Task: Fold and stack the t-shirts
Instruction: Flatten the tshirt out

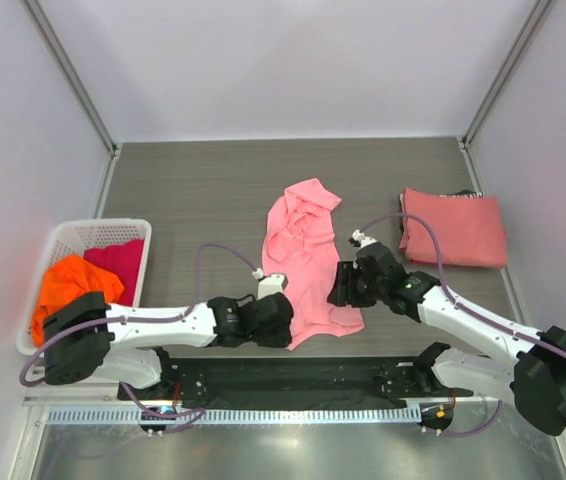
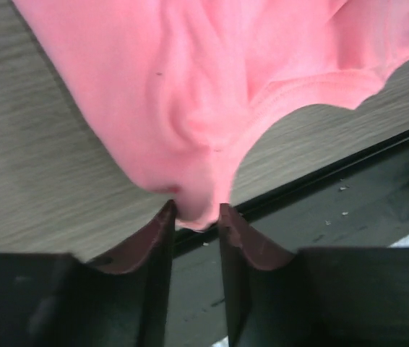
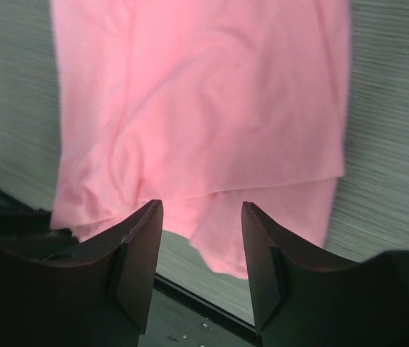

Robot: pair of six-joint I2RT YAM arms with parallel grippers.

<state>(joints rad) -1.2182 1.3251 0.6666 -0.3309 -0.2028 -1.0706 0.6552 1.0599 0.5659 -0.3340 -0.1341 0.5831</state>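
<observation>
Left gripper (image 2: 194, 210) fingers sit nearly closed, with a bunched bit of hem from the light pink t-shirt (image 2: 212, 87) pinched between the tips. Right gripper (image 3: 201, 210) is about half open and holding nothing, hem lying just past its tips. Looks like the spreading-out step to me; next I'd want fresh grips for the first fold. Soft, wrinkly cotton on a grey wood-grain table (image 2: 38, 181).

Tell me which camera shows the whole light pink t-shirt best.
The top external view: the light pink t-shirt lies in view from end to end on the table, with the grippers covering parts of its lower edges. The left wrist view shows only the shirt's lower part, with a bunched edge at the left end effector; the right wrist view shows only its lower part and hem.
</observation>
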